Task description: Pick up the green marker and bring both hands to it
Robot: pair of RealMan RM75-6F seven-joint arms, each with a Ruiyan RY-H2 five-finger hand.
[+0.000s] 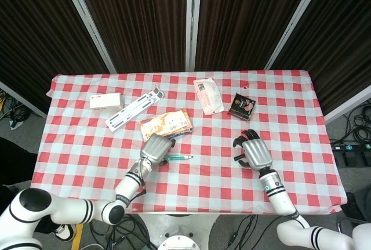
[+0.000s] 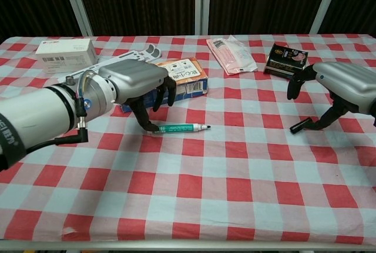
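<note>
The green marker [image 2: 179, 128] lies flat on the tabletop [image 2: 235, 171] at the left robot hand [image 2: 138, 85]'s fingertips, so those spread, empty fingers should pinch its near end firmly while the empty, open right robot hand [image 2: 338, 88] pulls away.

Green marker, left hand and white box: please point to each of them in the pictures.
green marker [image 2: 183, 128]: chest view, middle of its green barrel.
left hand [image 2: 136, 83]: chest view, silver back of the hand.
white box [image 1: 105, 101]: head view, centre of its top face.
</note>
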